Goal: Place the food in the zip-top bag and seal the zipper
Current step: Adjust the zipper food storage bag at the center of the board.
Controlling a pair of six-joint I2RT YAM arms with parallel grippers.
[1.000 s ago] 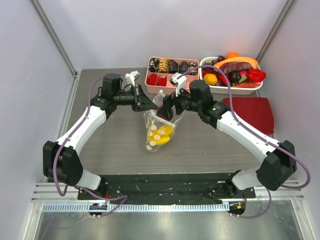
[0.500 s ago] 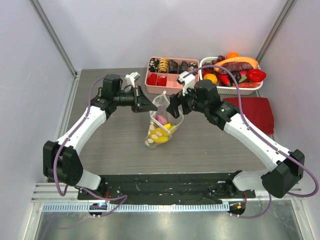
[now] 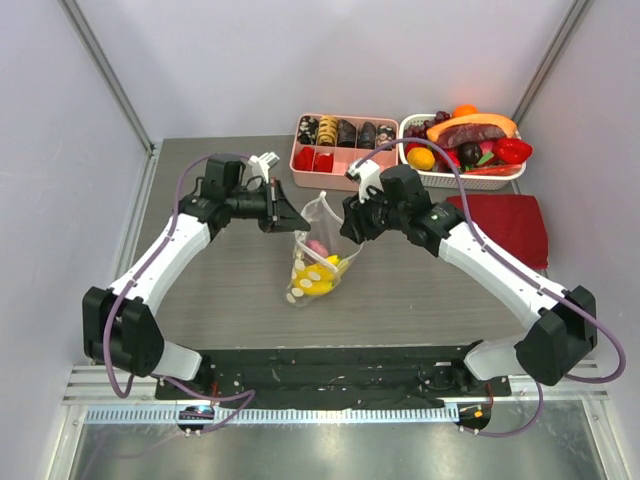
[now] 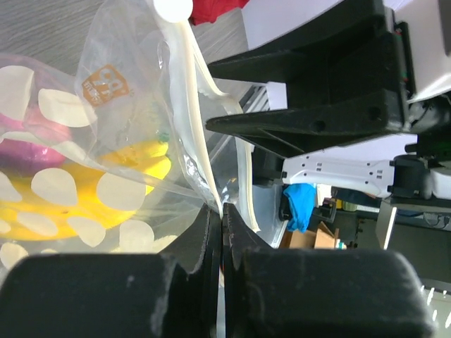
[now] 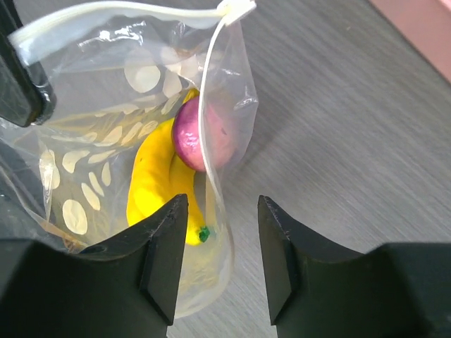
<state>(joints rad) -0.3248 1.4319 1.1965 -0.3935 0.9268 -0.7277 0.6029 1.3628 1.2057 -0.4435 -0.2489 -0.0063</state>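
The left gripper [image 4: 223,211] is clamped on the mouth edge of the bag [image 3: 318,262], which hangs between the two grippers at the middle of the table. A banana [image 5: 151,186] and a pink piece [image 5: 201,134] lie inside. The zipper [image 5: 106,14] looks unsealed, so closing it remains. The right gripper [image 5: 220,204] is half open and closing over the bag's right side, holding nothing.
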